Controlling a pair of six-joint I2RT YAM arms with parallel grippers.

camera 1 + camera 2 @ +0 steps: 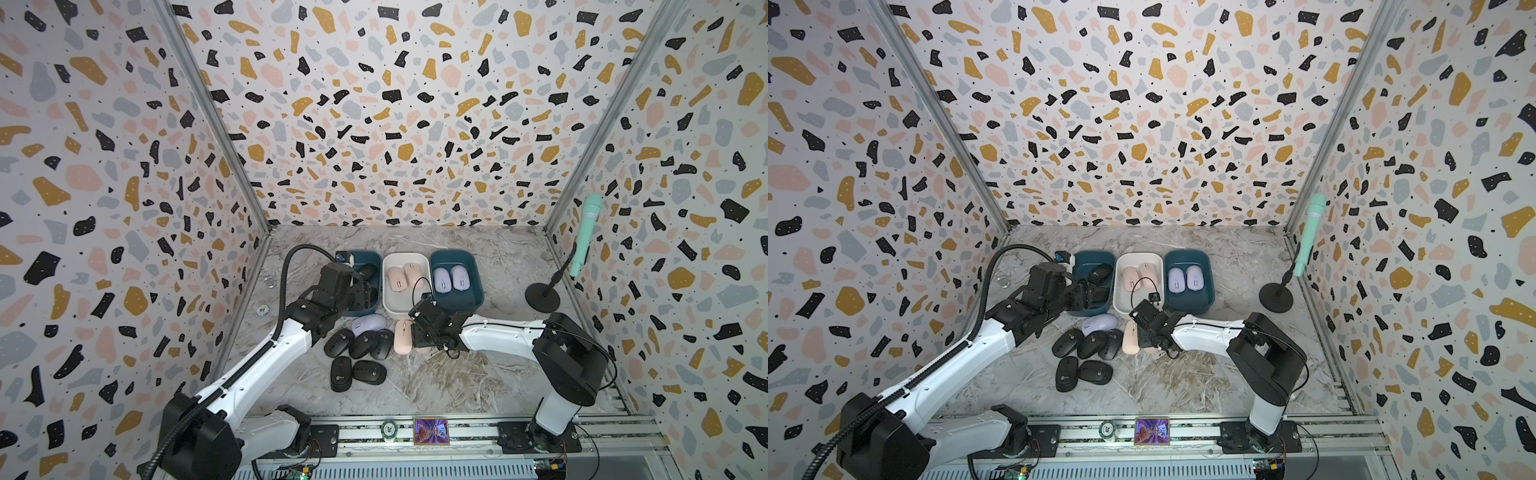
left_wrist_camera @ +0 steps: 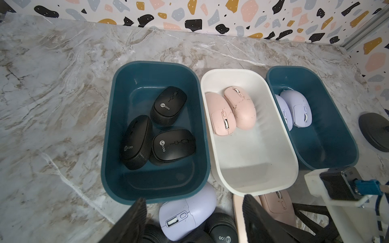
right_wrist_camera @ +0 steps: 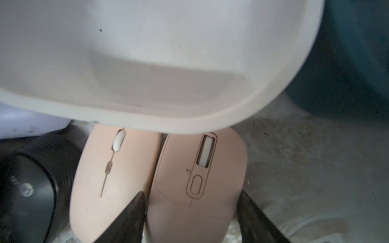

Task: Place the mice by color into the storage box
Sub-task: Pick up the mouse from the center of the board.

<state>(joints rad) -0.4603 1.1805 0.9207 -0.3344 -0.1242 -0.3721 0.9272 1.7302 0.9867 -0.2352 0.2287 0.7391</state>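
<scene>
Pink mouse [image 3: 195,189] straddled by right jaws at white box [image 3: 189,124] rim; left jaws wide

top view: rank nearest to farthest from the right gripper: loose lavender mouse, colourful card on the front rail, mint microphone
1. Smooth lavender oval mouse, on the table left of the right gripper
2. Small colourful rectangular card, on the front rail
3. Mint-green microphone on its stand, by the right wall
</scene>
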